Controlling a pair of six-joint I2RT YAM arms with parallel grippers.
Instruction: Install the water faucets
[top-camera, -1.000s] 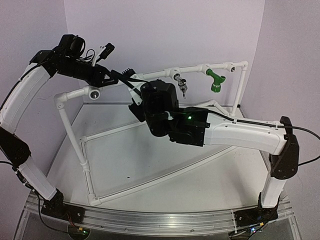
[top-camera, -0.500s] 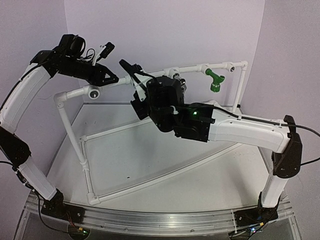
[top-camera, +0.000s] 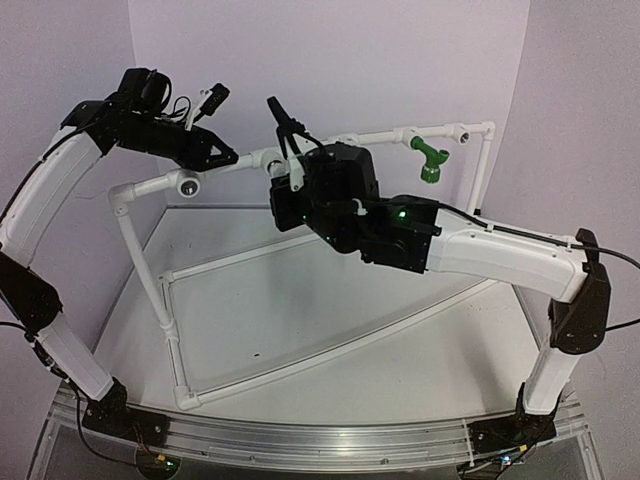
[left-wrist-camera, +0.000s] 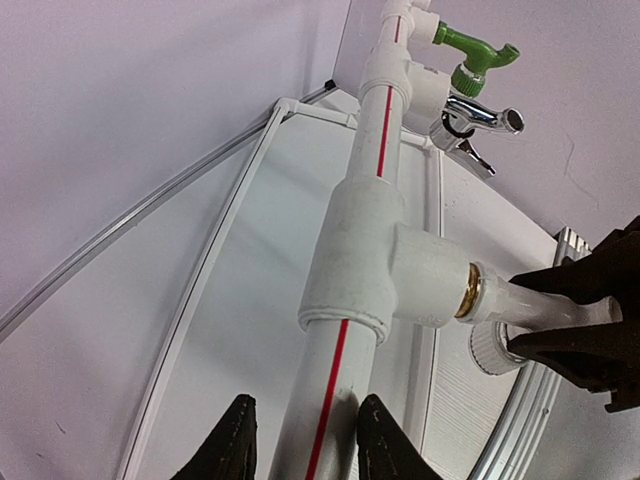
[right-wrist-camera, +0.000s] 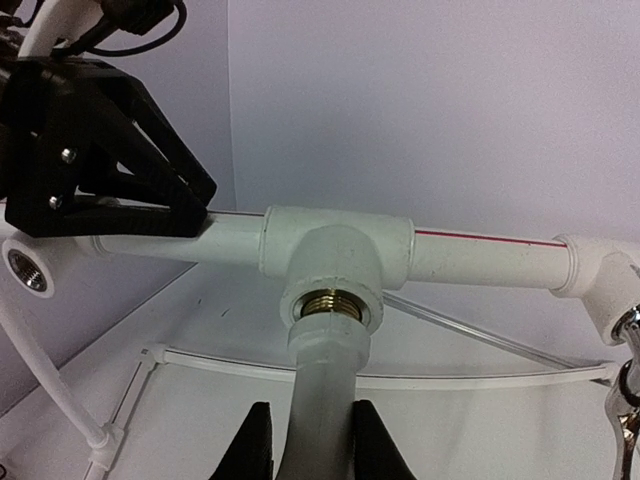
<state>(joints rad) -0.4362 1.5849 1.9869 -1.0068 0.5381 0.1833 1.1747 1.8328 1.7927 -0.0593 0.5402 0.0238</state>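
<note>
White plastic is what your right pincer (right-wrist-camera: 312, 437) has hold of: its jaws are closed tight on the body of the white faucet (right-wrist-camera: 320, 390), whose end sits in the brass socket (right-wrist-camera: 331, 301) of the tee fitting (right-wrist-camera: 338, 250).

Your left pincer (left-wrist-camera: 305, 437) is closed around the frame pipe (left-wrist-camera: 383, 130) just beside the tee, on the side away from the green faucet (left-wrist-camera: 466, 48) and the chrome faucet (left-wrist-camera: 480, 118). Both of those already hang from fittings farther along the same pipe.

Over the last second your right wrist has swung up from below the tee and rolled over in the overhead view, while the left arm has hardly moved. That reads as a screwing turn: one arm braces the frame, the other twists the faucet into the thread.

A brass ring shows between the tee and the faucet, and you cannot tell from here how deep the thread has gone. Expect to re-grip and turn again before this third faucet is fully home.
</note>
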